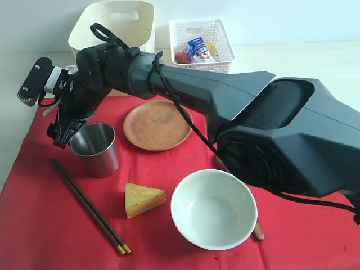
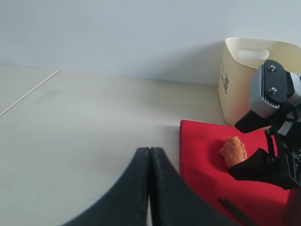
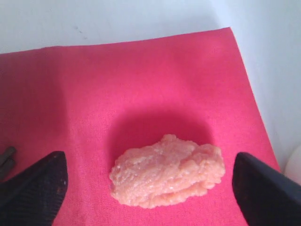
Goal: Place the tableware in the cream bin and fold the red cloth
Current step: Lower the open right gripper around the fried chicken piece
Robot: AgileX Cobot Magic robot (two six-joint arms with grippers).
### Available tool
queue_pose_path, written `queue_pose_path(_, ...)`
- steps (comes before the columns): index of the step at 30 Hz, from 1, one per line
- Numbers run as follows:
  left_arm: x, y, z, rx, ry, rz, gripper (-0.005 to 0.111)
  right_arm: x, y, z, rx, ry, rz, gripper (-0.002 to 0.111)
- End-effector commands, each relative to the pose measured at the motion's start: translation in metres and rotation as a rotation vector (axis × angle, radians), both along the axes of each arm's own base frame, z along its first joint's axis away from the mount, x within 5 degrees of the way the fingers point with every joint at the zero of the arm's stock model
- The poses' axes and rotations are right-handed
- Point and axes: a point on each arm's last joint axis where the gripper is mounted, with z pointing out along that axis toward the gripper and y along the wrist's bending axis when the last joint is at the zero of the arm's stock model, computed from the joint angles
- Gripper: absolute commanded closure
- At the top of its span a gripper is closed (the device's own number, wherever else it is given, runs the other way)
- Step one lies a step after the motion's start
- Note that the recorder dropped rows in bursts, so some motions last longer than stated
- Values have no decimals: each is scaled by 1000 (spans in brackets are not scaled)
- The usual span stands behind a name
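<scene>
Little looks done: the steel cup [image 1: 95, 147], clay plate [image 1: 157, 125], pale bowl [image 1: 214, 209] and chopsticks [image 1: 89, 205] lie on the unfolded red cloth [image 1: 34, 225]. The cream bin [image 1: 112, 22] stands at its 11 o'clock. The right claw [image 3: 150, 181] is spread and empty over an orange food lump [image 3: 188, 160]; the left claw [image 2: 149, 155] is pressed together.

Orange lump [image 3: 167, 172]: bare red cloth [image 3: 141, 80] all round — right gripper [image 3: 150, 188] straddles it, jaws wide.
Steel cup [image 1: 97, 147]: just beside that gripper.
Cream bin [image 1: 115, 25]: close behind.
Table [image 2: 84, 122]: bare left of cloth.
</scene>
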Motion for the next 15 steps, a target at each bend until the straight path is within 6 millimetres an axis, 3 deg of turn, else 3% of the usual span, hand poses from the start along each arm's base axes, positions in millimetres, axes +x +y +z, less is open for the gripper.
queue_pose_path(1, 0, 0, 0, -3, -2, 3, 105, 3, 0, -5, 2, -25, 14, 19)
queue_pose_path(8, 0, 0, 0, -3, -2, 3, 105, 1, -5, -4, -61, -7, 28, 19)
queue_pose_path(15, 0, 0, 0, -3, -2, 3, 105, 5, 2, 30, 98, -56, -36, 19)
